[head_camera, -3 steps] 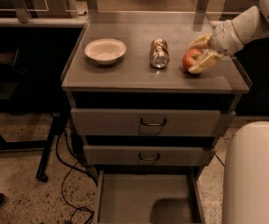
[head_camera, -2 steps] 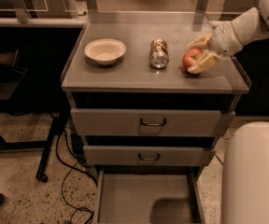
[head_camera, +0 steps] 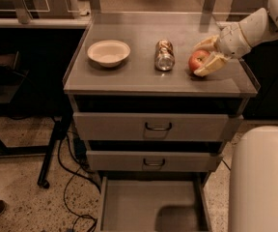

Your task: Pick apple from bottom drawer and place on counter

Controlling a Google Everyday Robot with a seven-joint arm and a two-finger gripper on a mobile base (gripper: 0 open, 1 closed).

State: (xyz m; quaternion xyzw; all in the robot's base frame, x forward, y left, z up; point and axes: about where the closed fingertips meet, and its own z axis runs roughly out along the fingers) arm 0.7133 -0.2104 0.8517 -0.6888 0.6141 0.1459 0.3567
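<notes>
The red apple [head_camera: 195, 60] rests on the grey counter [head_camera: 129, 74] near its right edge. My gripper [head_camera: 200, 61] reaches in from the right, with one pale finger [head_camera: 205, 44] behind the apple and the other in front of it, opening around it. The bottom drawer [head_camera: 129, 207] is pulled out below and its flat grey floor is bare, with a shadow at its front right.
A crushed metal can [head_camera: 164, 55] lies on the counter just left of the apple. A white bowl [head_camera: 108, 52] sits at the counter's left. The two upper drawers [head_camera: 153, 126] are closed. My white base [head_camera: 262, 178] fills the lower right. Cables lie on the floor at left.
</notes>
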